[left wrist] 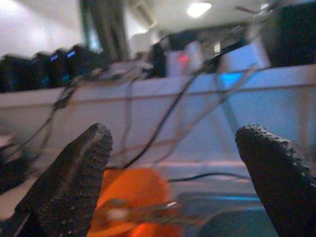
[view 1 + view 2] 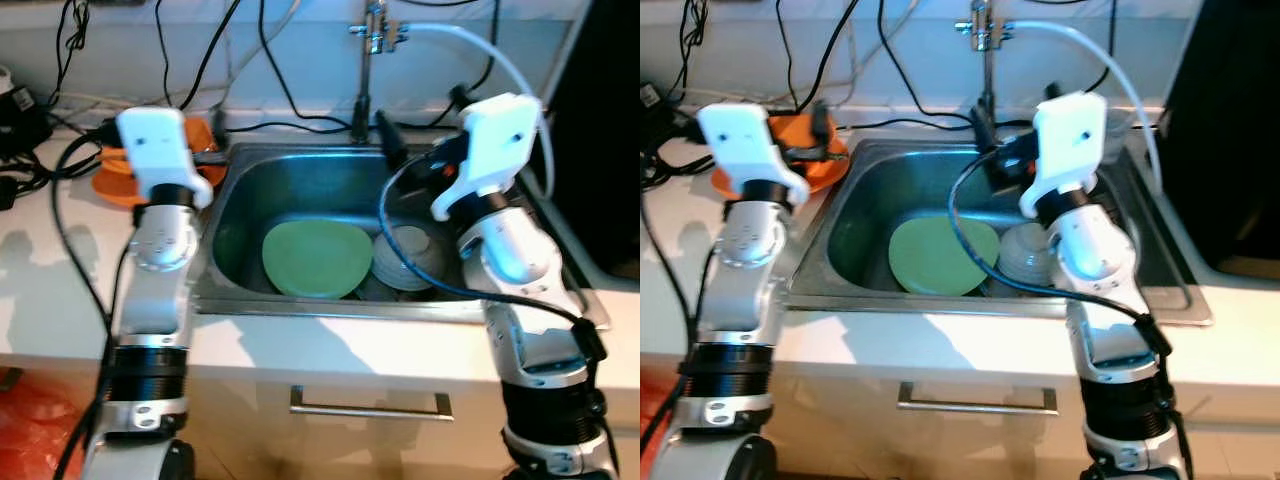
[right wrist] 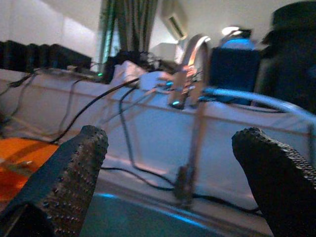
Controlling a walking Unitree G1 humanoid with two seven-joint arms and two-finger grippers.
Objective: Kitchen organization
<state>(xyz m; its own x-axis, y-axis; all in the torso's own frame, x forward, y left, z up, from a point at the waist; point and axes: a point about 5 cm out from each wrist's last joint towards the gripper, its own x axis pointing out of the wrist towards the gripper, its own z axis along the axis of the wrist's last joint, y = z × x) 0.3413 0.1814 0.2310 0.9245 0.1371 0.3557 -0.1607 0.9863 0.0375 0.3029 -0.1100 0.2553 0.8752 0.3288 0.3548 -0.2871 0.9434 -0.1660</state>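
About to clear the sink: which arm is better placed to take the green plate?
Probably the right. The right gripper is open and raised over the sink, its arm beside the green plate. The left gripper, also open, faces the orange dish on the counter.

Orange dish (image 2: 125,182) on white counter (image 2: 50,300), left of sink (image 2: 300,300)

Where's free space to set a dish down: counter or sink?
Bare counter left of the sink, in front of the orange bowl. Bare front ledge above the drawer handle. The sink's back half is bare; its front holds the green plate and grey dishes.
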